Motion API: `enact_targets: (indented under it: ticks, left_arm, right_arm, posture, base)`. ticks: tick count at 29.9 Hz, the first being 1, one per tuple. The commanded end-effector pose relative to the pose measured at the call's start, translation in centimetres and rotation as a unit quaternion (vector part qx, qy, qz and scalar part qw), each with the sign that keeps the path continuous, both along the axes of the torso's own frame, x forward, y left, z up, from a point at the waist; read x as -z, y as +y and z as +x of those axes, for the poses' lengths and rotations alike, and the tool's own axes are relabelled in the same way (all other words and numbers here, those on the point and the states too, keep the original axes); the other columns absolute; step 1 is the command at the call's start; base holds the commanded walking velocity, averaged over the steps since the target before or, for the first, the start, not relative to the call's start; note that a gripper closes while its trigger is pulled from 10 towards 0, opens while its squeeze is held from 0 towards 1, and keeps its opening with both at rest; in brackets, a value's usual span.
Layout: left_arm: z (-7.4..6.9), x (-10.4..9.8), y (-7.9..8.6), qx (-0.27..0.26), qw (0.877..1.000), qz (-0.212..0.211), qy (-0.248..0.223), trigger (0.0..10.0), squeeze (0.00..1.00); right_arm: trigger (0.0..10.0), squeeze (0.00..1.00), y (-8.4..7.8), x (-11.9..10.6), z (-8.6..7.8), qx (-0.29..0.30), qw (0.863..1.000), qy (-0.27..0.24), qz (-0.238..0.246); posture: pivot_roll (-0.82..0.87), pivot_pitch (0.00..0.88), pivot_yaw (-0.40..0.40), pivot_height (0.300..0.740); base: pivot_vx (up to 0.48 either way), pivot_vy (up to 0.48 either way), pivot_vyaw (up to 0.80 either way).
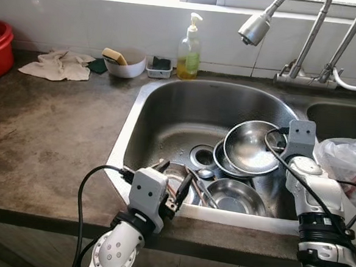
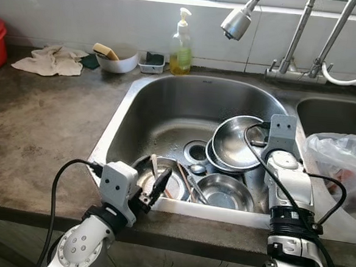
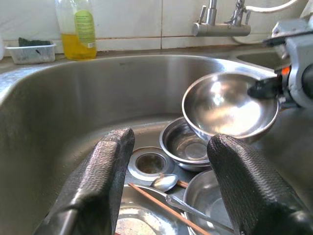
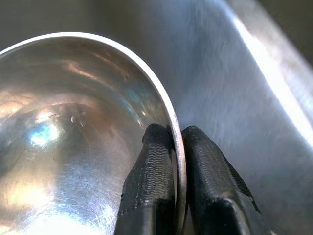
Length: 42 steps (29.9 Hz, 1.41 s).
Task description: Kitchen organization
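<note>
While my right gripper (image 4: 176, 161) pinches the steel bowl (image 1: 250, 146) by its rim above the sink (image 1: 167, 108), my left gripper (image 3: 166, 181) waits spread; next, I judge, a set-down onto the other bowls.

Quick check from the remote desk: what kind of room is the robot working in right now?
A home kitchen, at the sink: steel bowls piled in the basin, a pull-down faucet above, and a dish soap bottle by the window.

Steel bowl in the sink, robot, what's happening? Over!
Right pincer shut on steel bowl rim, bowl tilted over the sink. Left pincer open, hovering above dishes. Faucet head overhead.
</note>
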<state>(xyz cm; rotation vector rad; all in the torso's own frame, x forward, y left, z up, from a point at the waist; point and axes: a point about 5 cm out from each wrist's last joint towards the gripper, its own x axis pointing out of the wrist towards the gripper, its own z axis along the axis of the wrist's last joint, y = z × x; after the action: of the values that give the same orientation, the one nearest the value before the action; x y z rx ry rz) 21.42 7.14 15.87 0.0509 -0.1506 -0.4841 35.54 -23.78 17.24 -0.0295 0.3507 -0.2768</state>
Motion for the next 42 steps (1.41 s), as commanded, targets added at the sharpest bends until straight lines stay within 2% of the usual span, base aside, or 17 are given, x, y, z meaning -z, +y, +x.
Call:
enact_targets:
  ticks: [1,8,9,10,11,17,20,21,22,23,27,29,33,35,36,40,42]
  left_arm:
    - [-0.4,-0.2,0.0,0.001,1.000,0.003,0.000,10.0,0.00]
    - [-0.7,-0.2,0.1,0.001,1.000,0.004,0.007,10.0,0.00]
    - [-0.7,-0.2,0.0,0.001,1.000,0.004,0.007,10.0,0.00]
    - [-0.7,-0.2,0.0,0.001,1.000,0.004,0.007,10.0,0.00]
    - [-0.7,-0.2,0.0,0.001,1.000,0.004,0.007,10.0,0.00]
    - [-0.5,-0.2,0.0,-0.002,1.000,0.005,0.008,10.0,0.00]
    - [-0.3,-0.2,0.0,-0.002,1.000,0.005,0.006,10.0,0.00]
    - [-0.2,-0.2,0.0,-0.002,1.000,0.005,0.005,10.0,0.00]
    - [-0.1,-0.2,0.0,-0.002,1.000,0.005,0.004,10.0,0.00]
    - [-0.1,-0.2,0.0,-0.002,1.000,0.005,0.004,10.0,0.00]
    - [0.2,-0.2,0.0,-0.002,1.000,0.006,0.000,10.0,0.00]
    - [0.4,-0.2,-0.1,-0.002,1.000,0.006,-0.001,10.0,0.00]
    - [0.9,-0.4,0.0,-0.002,1.000,0.009,-0.011,10.0,0.00]
    - [1.0,-0.4,0.0,-0.003,1.000,0.010,-0.012,10.0,0.00]
    - [1.1,-0.5,0.1,-0.004,1.000,0.008,-0.014,10.0,0.00]
    - [1.2,-0.4,0.2,-0.004,1.000,0.008,-0.017,10.0,0.00]
    - [1.2,-0.4,0.2,-0.004,1.000,0.008,-0.018,10.0,0.00]
  right_arm:
    - [10.0,0.00,-0.4,-0.4,0.1,0.011,1.000,0.002,0.007]
    - [10.0,0.00,0.1,0.6,0.1,-0.006,0.999,0.033,0.040]
    - [10.0,0.16,0.2,0.7,0.2,-0.011,0.998,0.037,0.040]
    - [10.0,0.16,0.2,0.7,0.2,-0.011,0.998,0.037,0.040]
    - [10.0,1.00,0.3,0.8,0.2,-0.013,0.998,0.040,0.043]
    - [10.0,1.00,0.5,0.2,0.4,-0.015,0.999,0.026,0.041]
    - [10.0,1.00,0.9,-1.1,0.7,-0.021,0.999,-0.014,0.035]
    - [10.0,0.13,1.1,-1.8,0.9,-0.029,0.999,-0.033,0.027]
    - [10.0,0.13,1.3,-2.1,1.0,-0.035,0.998,-0.044,0.021]
    - [10.0,0.00,1.5,-2.9,1.0,-0.039,0.997,-0.068,0.011]
    - [10.0,0.00,2.7,-5.1,0.5,-0.057,0.988,-0.146,0.002]
    - [10.0,0.00,3.1,-5.4,0.3,-0.061,0.985,-0.160,-0.001]
    - [10.0,0.00,4.9,-6.6,-2.0,-0.093,0.967,-0.234,-0.031]
    - [10.0,0.00,5.1,-6.7,-2.2,-0.097,0.965,-0.243,-0.028]
    - [10.0,0.00,5.5,-7.2,-3.1,-0.109,0.956,-0.269,-0.045]
    - [10.0,0.00,6.6,-7.1,-5.1,-0.136,0.944,-0.300,-0.026]
    - [10.0,0.00,6.8,-7.0,-5.5,-0.140,0.943,-0.302,-0.026]
  posture:
    - [0.19,0.172,-0.048,0.740]
    - [0.19,0.181,-0.048,0.740]
    - [0.18,0.180,-0.048,0.740]
    - [0.18,0.180,-0.048,0.740]
    - [0.18,0.180,-0.048,0.740]
    - [0.18,0.168,-0.051,0.740]
    - [0.18,0.156,-0.053,0.740]
    - [0.18,0.150,-0.055,0.740]
    - [0.18,0.149,-0.053,0.740]
    - [0.18,0.143,-0.052,0.740]
    - [0.18,0.127,-0.054,0.740]
    - [0.18,0.119,-0.053,0.740]
    - [0.17,0.097,-0.049,0.740]
    - [0.17,0.092,-0.049,0.740]
    - [0.17,0.088,-0.046,0.740]
    - [0.16,0.066,-0.043,0.740]
    - [0.16,0.066,-0.043,0.740]
  base:
    - [0.000,0.000,0.00]
    - [0.000,0.000,0.00]
    - [0.000,0.000,0.00]
    - [0.000,0.000,0.00]
    - [0.000,0.000,0.00]
    - [0.000,0.000,0.00]
    - [0.000,0.000,0.00]
    - [0.000,0.000,0.00]
    - [0.000,0.000,0.00]
    - [0.000,0.000,0.00]
    - [0.000,0.000,0.00]
    - [0.000,0.000,0.00]
    - [0.000,0.000,0.00]
    - [0.000,0.000,0.00]
    - [0.000,0.000,0.00]
    - [0.000,0.000,0.00]
    - [0.000,0.000,0.00]
